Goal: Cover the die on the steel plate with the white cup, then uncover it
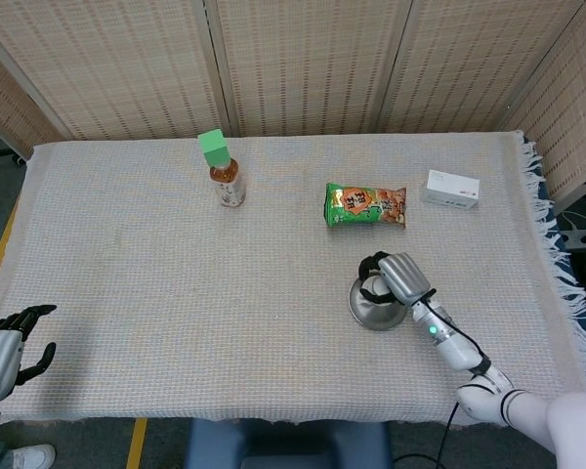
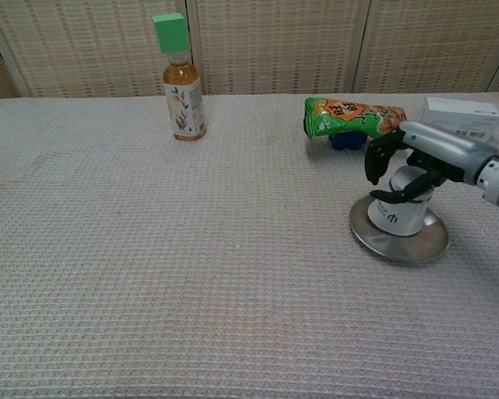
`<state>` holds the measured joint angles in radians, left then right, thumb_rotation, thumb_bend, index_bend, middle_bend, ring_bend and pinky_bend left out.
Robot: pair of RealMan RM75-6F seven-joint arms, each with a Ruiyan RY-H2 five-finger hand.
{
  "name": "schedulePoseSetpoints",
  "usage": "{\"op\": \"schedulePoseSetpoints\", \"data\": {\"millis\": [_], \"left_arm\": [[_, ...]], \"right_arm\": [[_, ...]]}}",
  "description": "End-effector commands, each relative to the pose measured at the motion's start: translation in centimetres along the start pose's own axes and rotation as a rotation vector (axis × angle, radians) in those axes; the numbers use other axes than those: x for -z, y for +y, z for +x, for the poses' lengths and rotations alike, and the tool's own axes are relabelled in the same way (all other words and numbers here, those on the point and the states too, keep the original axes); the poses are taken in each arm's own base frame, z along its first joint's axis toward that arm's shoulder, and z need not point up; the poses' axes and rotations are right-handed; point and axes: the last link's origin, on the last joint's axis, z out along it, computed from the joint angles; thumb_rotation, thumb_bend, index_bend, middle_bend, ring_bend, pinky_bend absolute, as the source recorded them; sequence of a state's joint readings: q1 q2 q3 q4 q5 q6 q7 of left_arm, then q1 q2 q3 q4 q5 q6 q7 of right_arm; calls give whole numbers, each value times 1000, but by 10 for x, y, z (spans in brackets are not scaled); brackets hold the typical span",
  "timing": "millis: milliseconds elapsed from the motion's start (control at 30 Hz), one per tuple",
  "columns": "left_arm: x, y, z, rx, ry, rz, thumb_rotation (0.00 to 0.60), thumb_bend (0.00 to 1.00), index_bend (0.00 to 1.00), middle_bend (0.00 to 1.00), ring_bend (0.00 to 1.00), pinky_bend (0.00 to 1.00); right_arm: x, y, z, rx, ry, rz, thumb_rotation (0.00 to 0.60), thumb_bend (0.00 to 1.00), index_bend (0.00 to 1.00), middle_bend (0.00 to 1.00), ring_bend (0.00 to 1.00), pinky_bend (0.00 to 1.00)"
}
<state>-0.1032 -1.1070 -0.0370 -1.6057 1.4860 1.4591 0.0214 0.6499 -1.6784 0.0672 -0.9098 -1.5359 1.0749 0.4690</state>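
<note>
Under white cup (image 2: 402,211), die hidden; right hand (image 2: 409,162) grips.

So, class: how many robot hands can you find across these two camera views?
2. The right hand grips the white cup upside down on the steel plate. The left hand hangs off the table's near-left edge, holding nothing.

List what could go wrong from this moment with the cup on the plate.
1. The right hand grips the white cup upside down on the steel plate; lifted at a slant, its rim may drag the hidden die off.
2. The plate seems to lie loose on the cloth, so a sideways pull could slide it.
3. The green snack pack lies close behind the hand; a backward swing might knock it.
</note>
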Motion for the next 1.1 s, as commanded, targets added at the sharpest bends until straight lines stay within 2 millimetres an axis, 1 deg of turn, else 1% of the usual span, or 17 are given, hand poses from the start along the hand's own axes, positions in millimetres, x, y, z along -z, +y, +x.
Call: {"op": "schedulePoseSetpoints", "data": {"millis": [33, 167, 400, 500, 767, 933, 1100], "left_arm": [[0, 0, 0, 1, 0, 1, 600, 399, 239, 273, 317, 400], [0, 0, 0, 2, 1, 3, 600, 397, 238, 273, 317, 400], [0, 0, 0, 2, 0, 2, 600, 399, 238, 273, 317, 400], [0, 0, 0, 3, -1, 3, 600, 398, 238, 273, 317, 400], [0, -1, 0, 3, -1, 3, 600, 399, 238, 274, 317, 400], [0, -1, 0, 4, 1, 4, 600, 398, 238, 274, 317, 400], [0, -1, 1, 5, 3, 6, 600, 399, 239, 274, 317, 400]], "right_arm": [[1, 3, 1, 47, 17, -5, 600, 208, 532, 508, 408, 648], [2, 6, -1, 103, 30, -11, 600, 208, 531, 508, 408, 648], [3, 8, -5, 108, 25, -17, 600, 208, 518, 508, 408, 648], [3, 8, -8, 71, 11, -14, 600, 208, 524, 508, 408, 650], [6, 2, -18, -120, -69, 2, 600, 208, 538, 513, 412, 669], [5, 1, -20, -170, -84, 5, 600, 208, 538, 513, 413, 670], [7, 3, -20, -178, -78, 9, 600, 207, 538, 513, 413, 670]]}}
